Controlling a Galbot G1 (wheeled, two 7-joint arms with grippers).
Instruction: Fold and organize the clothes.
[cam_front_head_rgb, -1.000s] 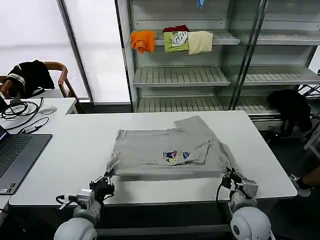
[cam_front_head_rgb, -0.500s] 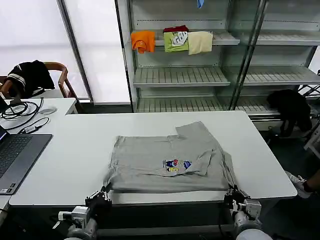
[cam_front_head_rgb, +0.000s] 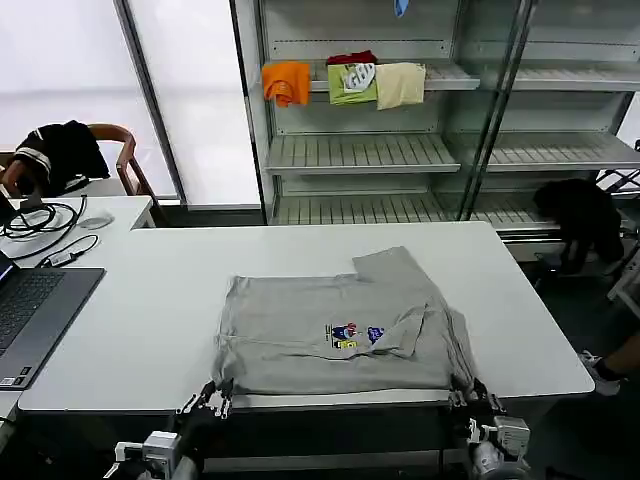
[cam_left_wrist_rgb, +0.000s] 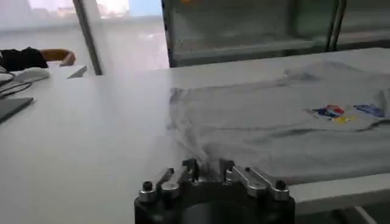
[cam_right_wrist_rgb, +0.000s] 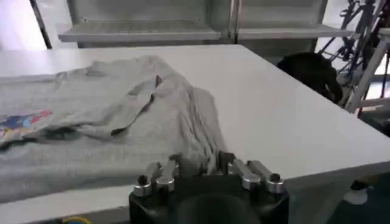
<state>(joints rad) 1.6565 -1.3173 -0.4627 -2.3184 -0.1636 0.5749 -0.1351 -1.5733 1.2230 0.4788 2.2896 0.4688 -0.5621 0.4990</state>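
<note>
White table (cam_front_head_rgb: 130, 320) is filling the middle of the head view, with glass-fronted shelving (cam_front_head_rgb: 400, 150) standing behind it in the upper centre and a laptop (cam_front_head_rgb: 30, 315) sitting at the left edge. On the table, the light grey T-shirt (cam_front_head_rgb: 340, 325) is lying partly folded in the centre of the frame, its coloured print (cam_front_head_rgb: 352, 333) facing up and its near hem reaching the table's front edge.

At the lower left of the head view the left gripper (cam_front_head_rgb: 207, 400) is open at the near left corner of the shirt right at that edge; the left wrist view shows grey cloth gathered between its open fingers (cam_left_wrist_rgb: 190, 171). At the lower right the right gripper (cam_front_head_rgb: 470, 396) is open at the near right corner in the same way, fabric bunching between its fingers (cam_right_wrist_rgb: 172, 167).

Judging from this, the step in hand is releasing the shirt after dragging it toward the robot to flatten it. The next move probably calls for drawing both grippers back from the shirt, leaving it where it lies.
</note>
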